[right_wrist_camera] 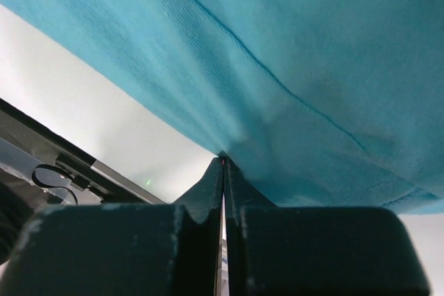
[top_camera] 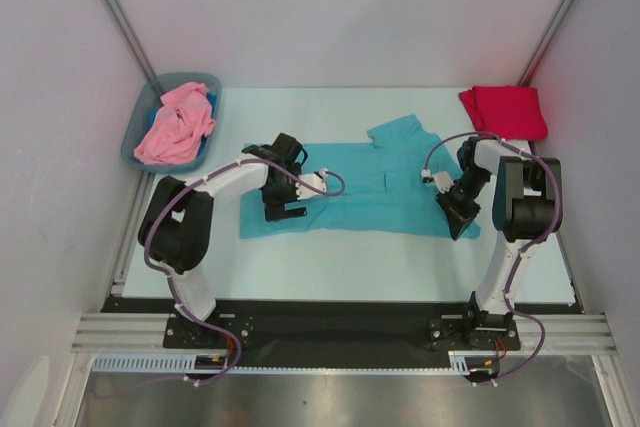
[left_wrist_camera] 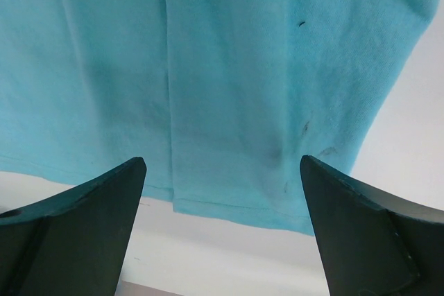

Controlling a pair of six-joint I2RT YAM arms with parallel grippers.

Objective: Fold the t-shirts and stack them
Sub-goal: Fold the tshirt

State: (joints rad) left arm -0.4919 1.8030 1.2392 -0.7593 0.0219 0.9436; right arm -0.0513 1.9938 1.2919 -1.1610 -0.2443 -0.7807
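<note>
Closest to the lens, a black base rail (top_camera: 340, 332) runs along the near edge of the white table (top_camera: 350, 262), with both arms bolted to it.

At the far left corner stands a grey-blue bin (top_camera: 133, 139). Inside it, a pink shirt (top_camera: 175, 127) lies crumpled and heaped above the rim, with a bit of blue showing beneath it.

Next comes the left gripper (top_camera: 283, 209), reaching over the left part of a teal shirt (top_camera: 370, 192). Its jaws stand wide apart and grasp nothing. In the left wrist view the two dark fingers (left_wrist_camera: 90, 227) frame the shirt's hem (left_wrist_camera: 229, 67), with bare table below that edge.

Spread mostly flat across the middle of the table, the teal shirt has one sleeve pointing toward the back wall. Its body runs left to right between the two arms.

Over the shirt's near right corner, the right gripper (top_camera: 462, 222) has its jaws pressed together. The right wrist view shows the fingertips (right_wrist_camera: 223, 161) pinching the teal cloth (right_wrist_camera: 312, 46) at its edge, the fabric puckering into folds where they bite.

A red shirt (top_camera: 503, 110) lies folded into a neat pad at the far right corner, well apart from the teal one.
</note>
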